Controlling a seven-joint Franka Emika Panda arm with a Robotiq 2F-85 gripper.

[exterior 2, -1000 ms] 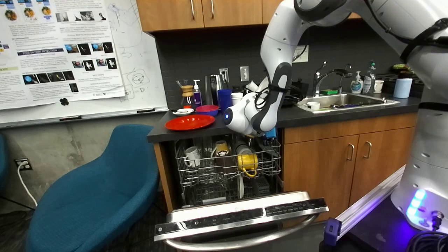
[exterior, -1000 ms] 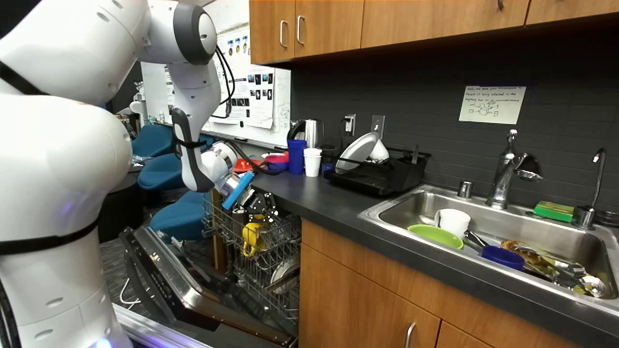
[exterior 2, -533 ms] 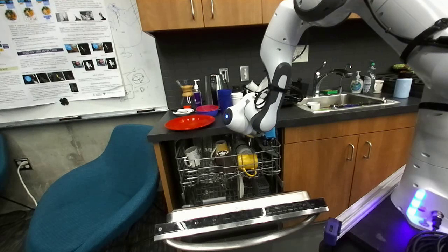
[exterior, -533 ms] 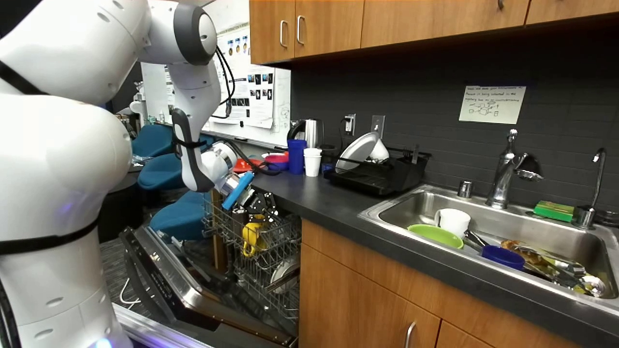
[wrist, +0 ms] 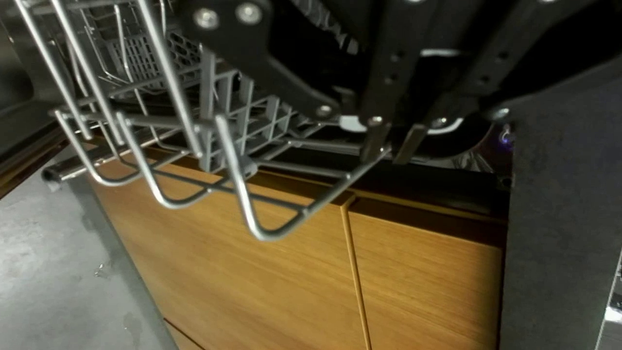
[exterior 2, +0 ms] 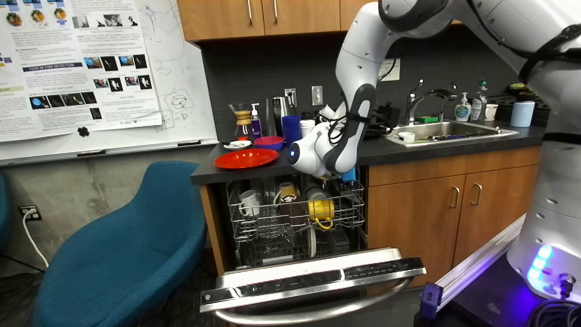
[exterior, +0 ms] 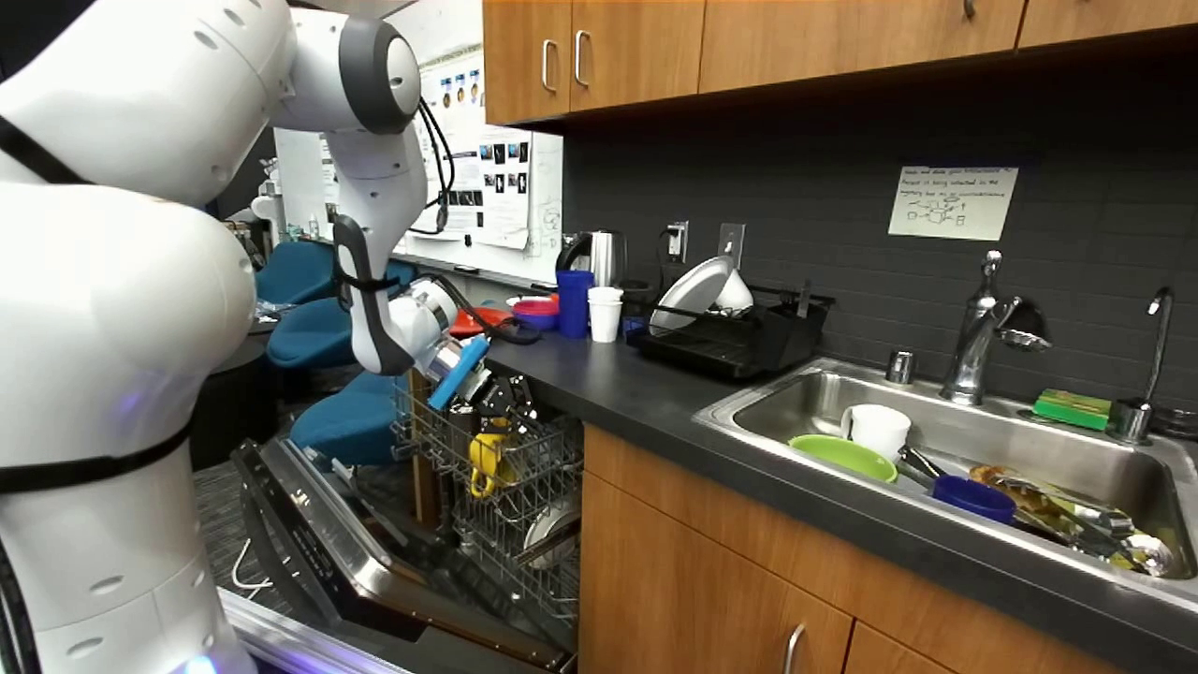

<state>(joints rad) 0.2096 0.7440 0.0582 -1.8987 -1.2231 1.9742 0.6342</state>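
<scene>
My gripper [wrist: 383, 161] is at the upper rack [wrist: 267, 235] of a dishwasher, a frame of grey wire loops. Its fingers [wrist: 410, 144] stand a narrow gap apart, and a rack wire runs up to their tips. That wire does not look pinched. In an exterior view the gripper [exterior: 526, 423] points down into the rack, just above a yellow mug [exterior: 485, 459] hung with its handle low. A white mug [exterior 2: 249, 203] and a brown and yellow mug [exterior 2: 288, 193] stand farther along the rack. The robot's wrist mostly hides the gripper in that view.
The dishwasher door [exterior 2: 313, 282] hangs partly lowered in front of the rack. Above runs the dark counter [exterior: 608, 384] with a red plate [exterior 2: 246, 159] and a blue cup [exterior: 575, 304]. Wooden cabinet fronts [exterior: 702, 552] adjoin the rack. A sink [exterior: 749, 412] holds dishes.
Over the last half second the arm has shifted slightly in both exterior views. Rack, mugs and door look unmoved.
</scene>
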